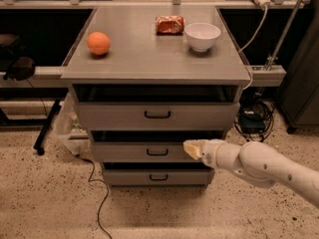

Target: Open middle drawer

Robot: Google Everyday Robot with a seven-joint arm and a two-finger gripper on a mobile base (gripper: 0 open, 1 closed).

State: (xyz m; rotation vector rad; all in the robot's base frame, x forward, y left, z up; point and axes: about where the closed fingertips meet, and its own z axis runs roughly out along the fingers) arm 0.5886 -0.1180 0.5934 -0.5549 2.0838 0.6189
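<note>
The grey cabinet [155, 59] has three flat drawer fronts, each with a small black bar handle. The middle drawer [129, 152] is the second one down, and its handle [157, 152] sits at the centre of its front. My gripper [192, 149] comes in from the right on a white arm. Its pale tip lies against the right part of the middle drawer's front, just right of the handle. The top drawer [119, 115] stands slightly pulled out above it. The bottom drawer [124, 177] is below.
On the cabinet top are an orange [98, 43], a red snack bag [170, 25] and a white bowl [202, 36]. A black cable [99, 203] runs over the speckled floor at the front left. A black stand leg [46, 126] is at the left, and cables and boxes at the right.
</note>
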